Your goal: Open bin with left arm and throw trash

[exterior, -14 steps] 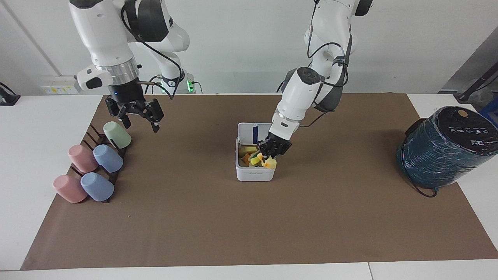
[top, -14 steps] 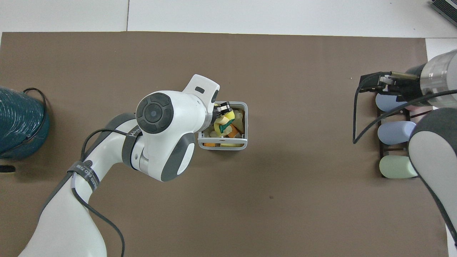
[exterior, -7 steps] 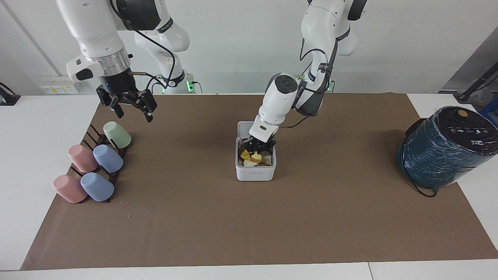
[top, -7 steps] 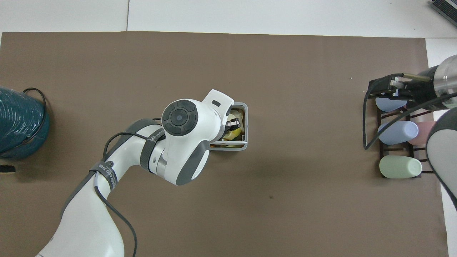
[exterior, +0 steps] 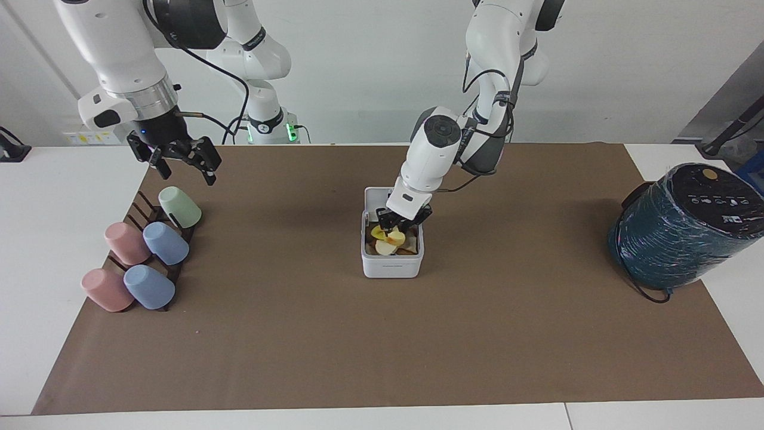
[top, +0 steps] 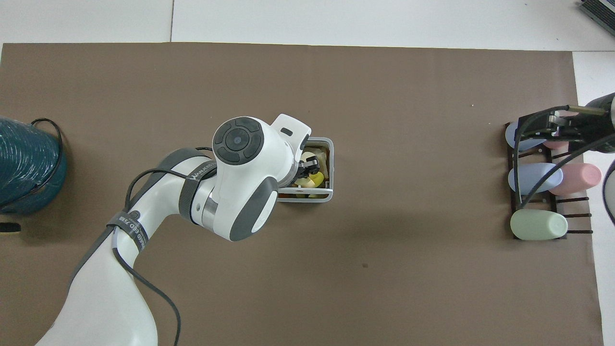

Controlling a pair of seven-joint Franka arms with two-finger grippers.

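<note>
I count one white bin (exterior: 391, 263) at the middle of the brown mat (exterior: 382, 346), with no lid, and foam scraps (exterior: 387, 242) piled inside; I make out three or four pieces, though the heap is too tangled for a sure count. My left gripper (exterior: 401, 220) sits over the open bin mouth, its fingers (exterior: 391, 218) spread a little just above the yellow scrap (top: 315, 179), and I see nothing held between them. Five pastel cups (exterior: 179, 206) lie on one dark rack (top: 538, 192) at the right arm's end of the bench: two pink, two blue, one green. My right gripper (exterior: 182, 160) waits above that rack's corner, fingers wide. One teal cylinder (exterior: 680, 230) stands at the left arm's end.
</note>
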